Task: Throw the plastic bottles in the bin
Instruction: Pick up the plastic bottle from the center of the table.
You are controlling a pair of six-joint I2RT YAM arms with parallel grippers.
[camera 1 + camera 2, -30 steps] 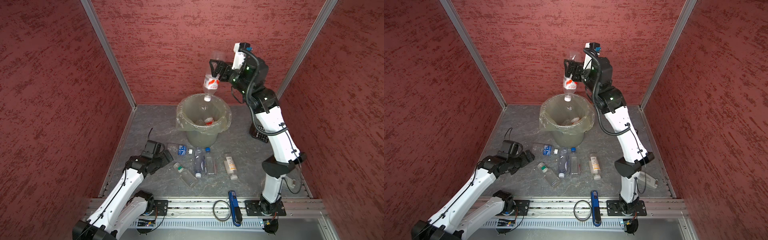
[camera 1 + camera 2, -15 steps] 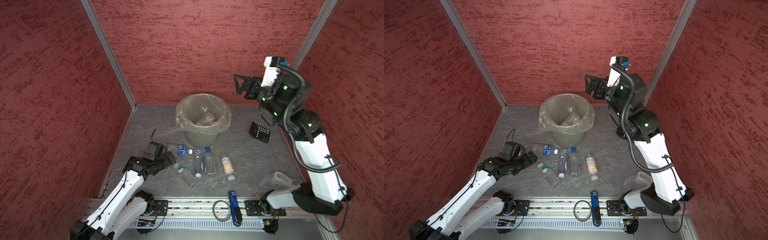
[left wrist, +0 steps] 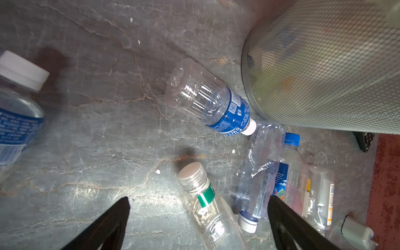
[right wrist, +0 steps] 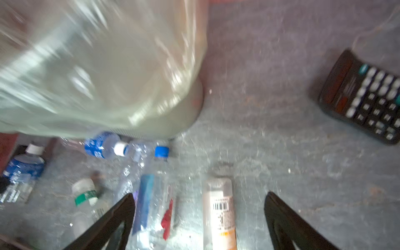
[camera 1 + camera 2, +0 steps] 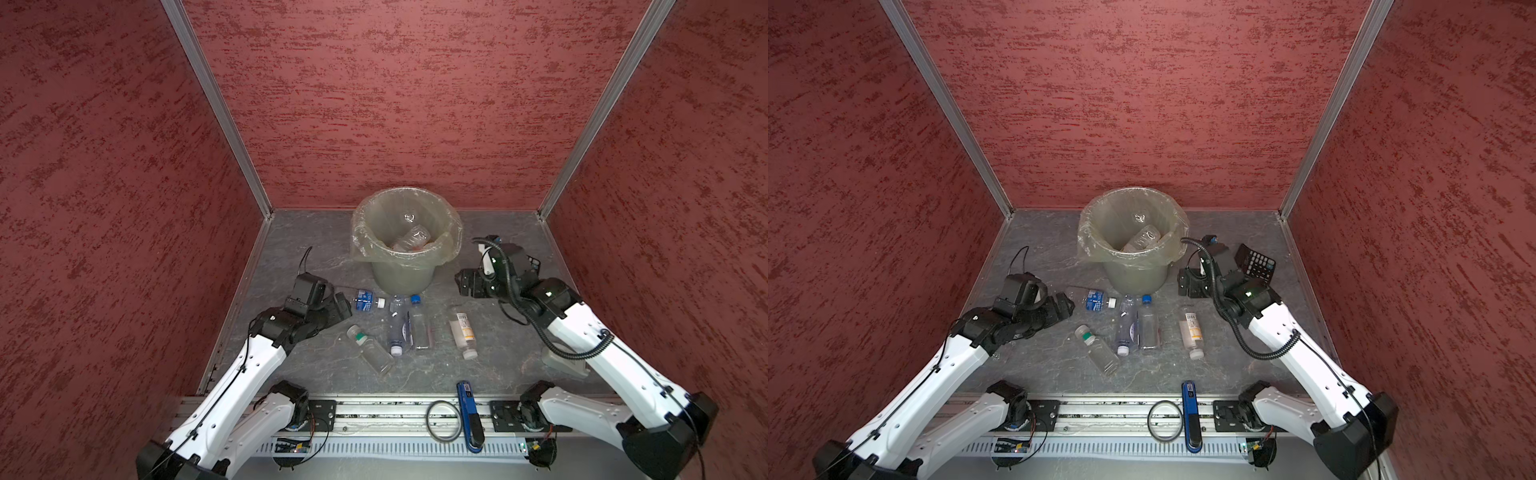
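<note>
- I counted six plastic bottles (image 5: 461, 332) on the floor — the sixth bottle (image 3: 17, 104) showed only to my wrist cameras.
- One bin (image 5: 401, 276) — the bottles inside were too jumbled to count.
- One calculator (image 5: 1256, 264).
- One blue flat tool (image 5: 468, 409).
- One black ring (image 5: 428, 419).

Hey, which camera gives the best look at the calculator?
The right wrist view: the calculator fills a big patch there, keys visible, though slightly blurred and cut by the frame edge. In a top view it is small and partly behind the right arm. The left wrist view catches only a corner.
</note>
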